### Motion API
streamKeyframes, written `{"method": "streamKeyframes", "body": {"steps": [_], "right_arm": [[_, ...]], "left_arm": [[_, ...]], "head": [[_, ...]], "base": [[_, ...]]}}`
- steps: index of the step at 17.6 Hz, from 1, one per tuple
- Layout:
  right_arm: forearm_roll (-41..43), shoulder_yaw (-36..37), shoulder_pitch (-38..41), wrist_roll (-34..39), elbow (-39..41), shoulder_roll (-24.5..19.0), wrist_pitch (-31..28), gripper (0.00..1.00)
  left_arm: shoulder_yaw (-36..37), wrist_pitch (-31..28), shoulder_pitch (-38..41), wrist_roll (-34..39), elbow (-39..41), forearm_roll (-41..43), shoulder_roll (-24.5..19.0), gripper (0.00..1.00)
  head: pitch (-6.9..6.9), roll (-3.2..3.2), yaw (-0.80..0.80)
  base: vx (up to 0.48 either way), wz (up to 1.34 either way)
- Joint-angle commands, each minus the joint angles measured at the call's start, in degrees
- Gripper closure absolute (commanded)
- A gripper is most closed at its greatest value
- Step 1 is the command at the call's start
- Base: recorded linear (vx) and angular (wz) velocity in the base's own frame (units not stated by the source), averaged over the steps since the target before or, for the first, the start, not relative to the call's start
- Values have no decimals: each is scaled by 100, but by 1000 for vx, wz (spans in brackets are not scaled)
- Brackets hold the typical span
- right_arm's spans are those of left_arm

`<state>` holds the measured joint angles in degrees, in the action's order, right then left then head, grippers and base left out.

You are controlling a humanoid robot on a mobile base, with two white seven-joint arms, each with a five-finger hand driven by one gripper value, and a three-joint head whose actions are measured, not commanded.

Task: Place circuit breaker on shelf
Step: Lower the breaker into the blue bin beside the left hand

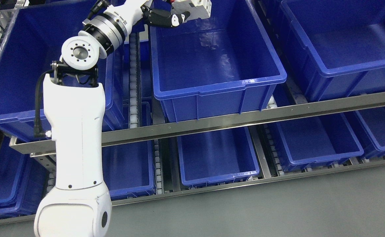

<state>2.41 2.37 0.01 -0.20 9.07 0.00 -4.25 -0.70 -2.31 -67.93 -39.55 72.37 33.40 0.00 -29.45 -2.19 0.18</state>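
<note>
Head view shows the left arm [75, 148] rising from the lower left, past the steel rail [245, 118] and up over the middle blue bin [212, 89] on the upper shelf. At the top edge the left hand [171, 14] has its dark fingers [176, 19] curled on the white circuit breaker [197, 8], which hangs over the bin's far end. Judging by this, carrying is nearly done; lowering and release remain. No readable writing shows.

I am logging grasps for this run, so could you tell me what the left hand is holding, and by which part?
The left hand holds a white circuit breaker by its left end, above the middle upper blue bin. The frame's top edge hides the exact finger contact.
</note>
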Motion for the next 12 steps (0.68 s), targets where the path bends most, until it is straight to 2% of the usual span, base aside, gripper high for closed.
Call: {"method": "streamKeyframes", "body": {"steps": [1, 4, 12], "right_arm": [[-3, 0, 96, 2, -2, 100, 152, 0], [5, 0, 96, 2, -2, 100, 152, 0], [-4, 0, 96, 2, 7, 100, 152, 0]], "left_arm": [[245, 266, -449, 615, -2508, 334, -176, 83], [272, 327, -422, 606, -2500, 334, -299, 83], [421, 327, -422, 580, -2456, 325, -282, 83]], "head": [[0, 0, 0], [0, 0, 0], [0, 0, 0]], "base": [[-6, -34], [-2, -24], [0, -6]]}}
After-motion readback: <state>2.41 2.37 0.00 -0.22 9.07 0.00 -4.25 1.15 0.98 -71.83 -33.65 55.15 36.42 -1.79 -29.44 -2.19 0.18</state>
